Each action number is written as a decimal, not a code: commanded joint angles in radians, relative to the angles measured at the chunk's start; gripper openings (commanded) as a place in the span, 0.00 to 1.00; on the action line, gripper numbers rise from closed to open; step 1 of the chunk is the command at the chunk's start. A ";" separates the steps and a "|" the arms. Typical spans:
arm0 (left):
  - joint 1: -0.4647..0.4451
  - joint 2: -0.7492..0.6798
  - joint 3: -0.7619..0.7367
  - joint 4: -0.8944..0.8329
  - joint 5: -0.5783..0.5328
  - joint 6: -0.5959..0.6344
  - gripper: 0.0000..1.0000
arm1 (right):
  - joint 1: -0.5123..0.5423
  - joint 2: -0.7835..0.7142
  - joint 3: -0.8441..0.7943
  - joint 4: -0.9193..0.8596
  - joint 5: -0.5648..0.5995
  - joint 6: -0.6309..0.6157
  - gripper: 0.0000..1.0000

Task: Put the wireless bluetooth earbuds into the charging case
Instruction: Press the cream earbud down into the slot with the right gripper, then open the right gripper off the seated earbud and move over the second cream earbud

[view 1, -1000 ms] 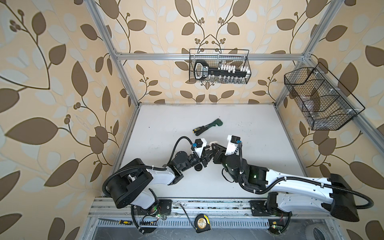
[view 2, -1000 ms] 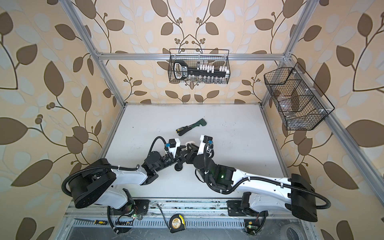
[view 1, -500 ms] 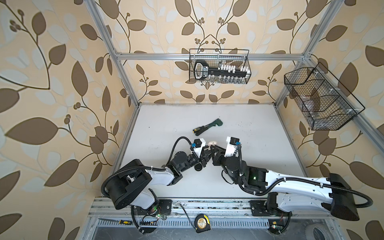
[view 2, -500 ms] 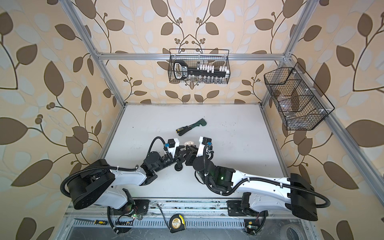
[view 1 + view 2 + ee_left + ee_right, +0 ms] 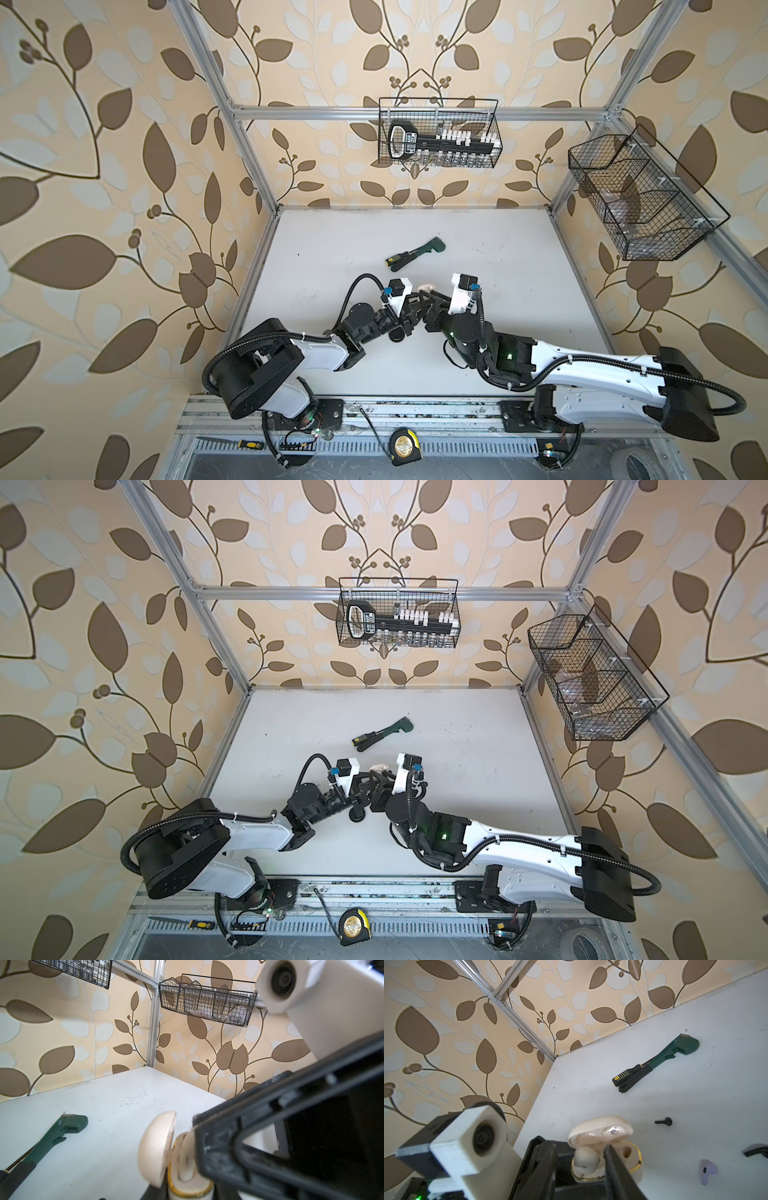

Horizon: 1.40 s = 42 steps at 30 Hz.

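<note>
Wrench (image 5: 675, 1051) beside screwdriver (image 5: 627, 1077), lilac earbud (image 5: 707, 1169) near case (image 5: 591, 1126)

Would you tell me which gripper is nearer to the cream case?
Left. The left gripper is clamped on the base of the case; the right gripper sits at its open mouth, jaws apart either side of a seated earbud.

One cream-white earbud (image 5: 586, 1159), one black earbud (image 5: 664, 1121) and one lilac earbud (image 5: 707, 1169) make three in sight, beside one open cream charging case (image 5: 591, 1128), one green pipe wrench (image 5: 675, 1051), one black-and-yellow screwdriver (image 5: 626, 1075) on the table, two wire baskets (image 5: 436, 163) (image 5: 665, 245), one yellow tape measure (image 5: 402, 446) and two robot arms (image 5: 316, 357) (image 5: 582, 365).
</note>
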 commanded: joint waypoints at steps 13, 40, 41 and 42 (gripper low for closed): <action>-0.007 -0.066 -0.005 0.113 0.053 0.106 0.00 | 0.022 -0.127 0.025 -0.160 -0.020 -0.068 0.47; -0.007 -0.066 0.039 0.060 0.140 0.138 0.00 | 0.032 -0.122 0.108 -0.343 0.006 -0.054 0.28; -0.007 -0.065 0.041 0.058 0.136 0.137 0.00 | 0.031 -0.136 0.112 -0.354 0.011 -0.058 0.28; -0.007 -0.063 0.043 0.054 0.130 0.138 0.00 | 0.034 -0.152 0.115 -0.366 0.019 -0.062 0.29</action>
